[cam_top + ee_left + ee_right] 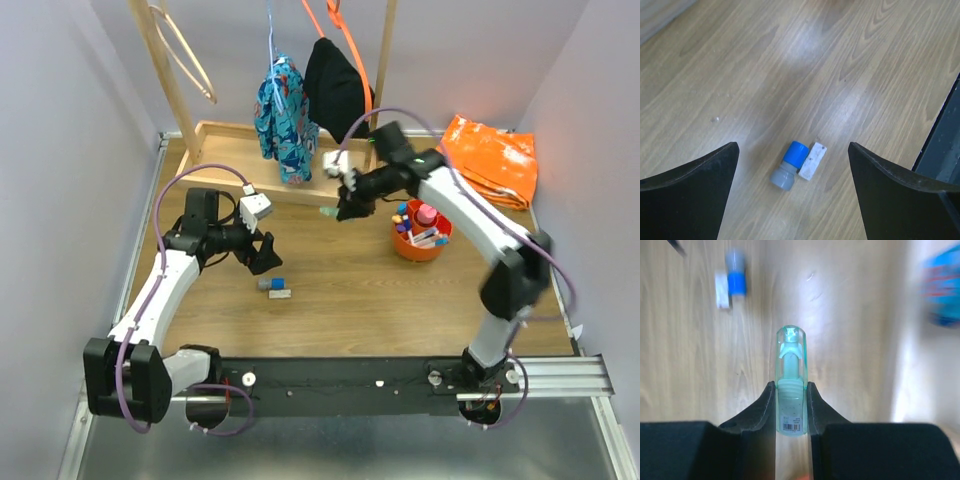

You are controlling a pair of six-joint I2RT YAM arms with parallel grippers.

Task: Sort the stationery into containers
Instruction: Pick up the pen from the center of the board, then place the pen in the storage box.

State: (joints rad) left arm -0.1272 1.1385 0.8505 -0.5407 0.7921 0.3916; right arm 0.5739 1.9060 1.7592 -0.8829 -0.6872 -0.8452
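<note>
Near the middle of the wooden surface (pixel 350 310), the right hand (pixel 791 386) pinches the mint-green piece (pixel 791 352) between its two fingers, gripping the lower barrel while the clear rounded end juts out ahead of the fingertips. Its long axis runs in line with the hand. From the overhead camera, the free end points to the robot's left, away from the orange cup (pixel 420 248). The cup stands just beside the right hand, on its right and a little closer to the arm bases, with several pens and markers already upright between its dividers. The coming move looks to turn on that relation: the hand would have to swing right and bring the piece over the rim, probably tipped end-down to fit a compartment. Well apart on the other side, the left hand (pixel 263 253) hangs with its fingers spread wide and holding nothing. A blue-capped stub (pixel 790 165) and a small white block (pixel 812 160) lie touching side by side on the wood just below and ahead of it. Both are far nearer the left arm than the right.
</note>
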